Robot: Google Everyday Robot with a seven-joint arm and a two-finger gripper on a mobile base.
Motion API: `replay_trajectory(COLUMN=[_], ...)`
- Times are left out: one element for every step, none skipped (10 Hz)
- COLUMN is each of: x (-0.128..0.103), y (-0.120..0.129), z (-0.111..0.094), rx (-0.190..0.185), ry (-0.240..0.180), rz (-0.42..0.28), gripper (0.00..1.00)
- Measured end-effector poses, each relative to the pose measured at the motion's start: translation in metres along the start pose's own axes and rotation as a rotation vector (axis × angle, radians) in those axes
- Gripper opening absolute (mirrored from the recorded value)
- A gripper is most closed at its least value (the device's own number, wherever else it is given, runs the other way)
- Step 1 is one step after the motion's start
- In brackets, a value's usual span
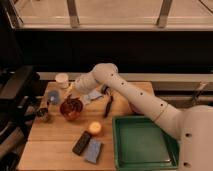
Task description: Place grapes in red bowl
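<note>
One bunch of grapes [72, 104] sits in the red bowl [70, 112], at the left of the table [55, 140]. The tool [75, 95] is directly above the bowl; its opening cannot be determined. A green tray [145, 165] occupies the near right, an orange [94, 128] lies between.

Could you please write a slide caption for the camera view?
Gripper reaching over the red bowl holding the grapes, beside a green tray on the wooden table.
</note>
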Motion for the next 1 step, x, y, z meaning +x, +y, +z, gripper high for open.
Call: replay_trajectory(x=[-0.0001], y=[-0.0002], z=[0.0002], rx=[0.0], ry=[0.0], rz=[0.0], gripper=[0.74])
